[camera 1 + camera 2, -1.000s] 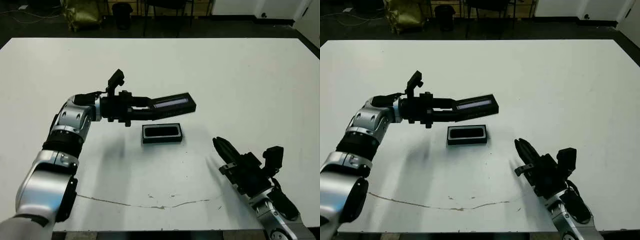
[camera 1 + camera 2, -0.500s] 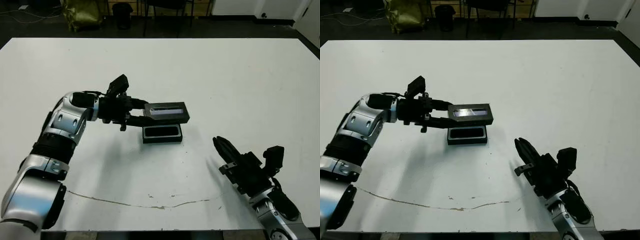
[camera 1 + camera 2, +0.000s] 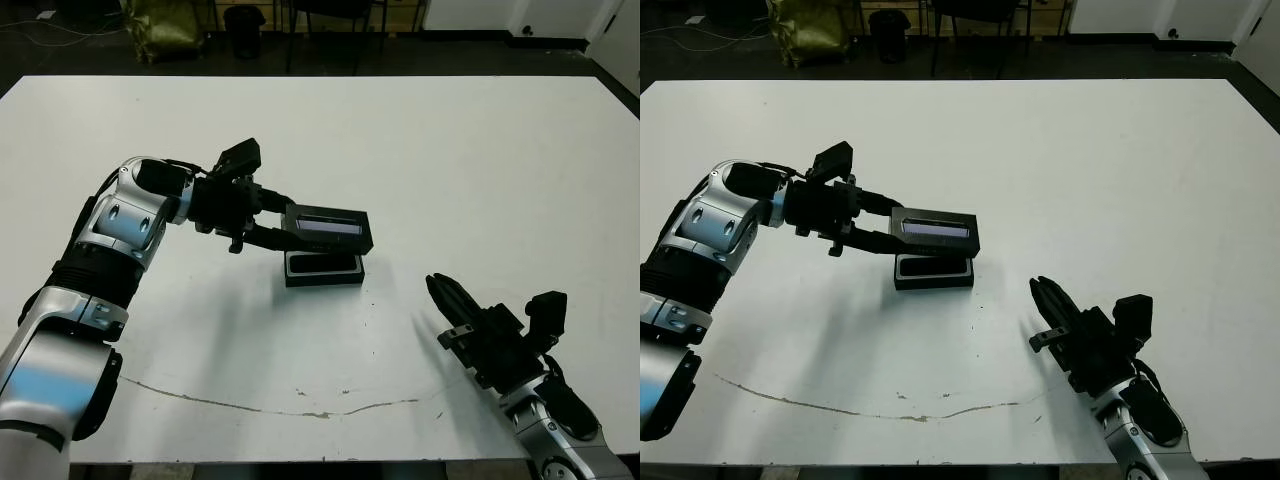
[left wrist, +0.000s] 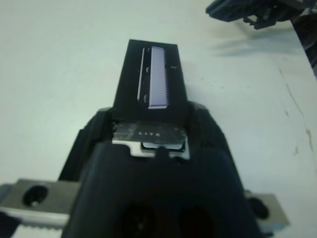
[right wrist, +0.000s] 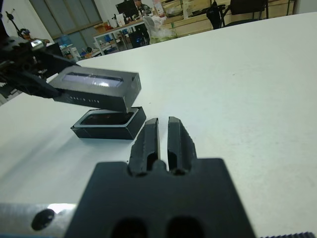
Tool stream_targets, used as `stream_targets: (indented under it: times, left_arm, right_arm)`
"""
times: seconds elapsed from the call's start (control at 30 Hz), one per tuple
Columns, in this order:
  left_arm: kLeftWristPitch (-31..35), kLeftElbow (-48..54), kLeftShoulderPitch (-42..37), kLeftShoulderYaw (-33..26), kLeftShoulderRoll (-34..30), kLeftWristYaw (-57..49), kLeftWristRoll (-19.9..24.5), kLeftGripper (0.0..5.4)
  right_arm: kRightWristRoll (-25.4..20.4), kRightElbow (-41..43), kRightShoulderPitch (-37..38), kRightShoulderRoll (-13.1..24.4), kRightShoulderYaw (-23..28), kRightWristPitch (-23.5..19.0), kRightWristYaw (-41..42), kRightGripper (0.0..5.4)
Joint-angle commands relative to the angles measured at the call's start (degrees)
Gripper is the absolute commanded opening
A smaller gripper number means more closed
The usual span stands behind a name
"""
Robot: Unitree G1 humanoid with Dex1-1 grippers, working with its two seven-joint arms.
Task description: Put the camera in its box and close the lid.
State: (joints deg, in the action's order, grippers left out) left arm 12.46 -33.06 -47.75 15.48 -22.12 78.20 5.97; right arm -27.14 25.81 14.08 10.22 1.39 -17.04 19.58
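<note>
The box [image 3: 323,270], a shallow black tray, lies at the table's middle with the dark camera [image 5: 105,118] inside it. Just above it hovers the lid [image 3: 328,227], nearly level, its grey-lavender strip facing up. It covers the tray's far edge in the head views and stands apart from it in the right wrist view. My left gripper [image 3: 272,226] is shut on the lid's left end; the lid [image 4: 153,79] juts out from between its fingers. My right gripper [image 3: 446,298] rests at the front right, shut and empty, pointing toward the box [image 5: 110,127].
A thin dark line [image 3: 300,410] runs along the table's front. Bare white table lies to the right of the box and behind it. Beyond the far edge stand a yellow bag [image 3: 165,25] and chair legs.
My left arm has swung the lid back toward me and lowered it, from tilted and off to the right to nearly level over the box. The right arm has not moved.
</note>
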Motion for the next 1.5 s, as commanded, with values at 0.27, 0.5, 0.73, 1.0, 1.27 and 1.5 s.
stream_targets:
  times: [0.27,0.5,0.73,1.0,1.27,1.5]
  left_arm:
    - [-0.08,-4.65,-1.08,0.18,2.87,0.75,0.24,2.25]
    - [-3.35,-6.79,0.21,0.07,4.12,1.17,0.4,2.25]
    - [-3.55,-6.89,0.5,0.3,3.99,1.61,0.13,2.25]
    - [-2.51,-6.17,0.75,1.23,3.21,1.54,-0.75,2.25]
    - [-2.12,-4.94,1.08,2.11,2.38,1.11,-2.13,2.25]
    - [-1.53,-4.91,1.18,2.34,2.38,0.93,-2.63,2.25]
  right_arm:
    - [0.59,-1.06,0.45,0.18,0.18,0.31,-0.03,0.0]
    - [0.28,-0.83,0.62,0.05,0.16,0.28,0.1,0.0]
    - [-0.57,0.36,1.07,0.09,0.24,-1.15,-0.66,0.0]
    - [0.36,-0.36,0.87,0.29,0.17,-0.63,-0.71,0.0]
    - [0.85,-0.61,0.82,0.41,0.14,-0.16,-0.44,0.0]
    - [0.55,0.35,1.09,0.17,0.11,-1.16,-1.31,0.0]
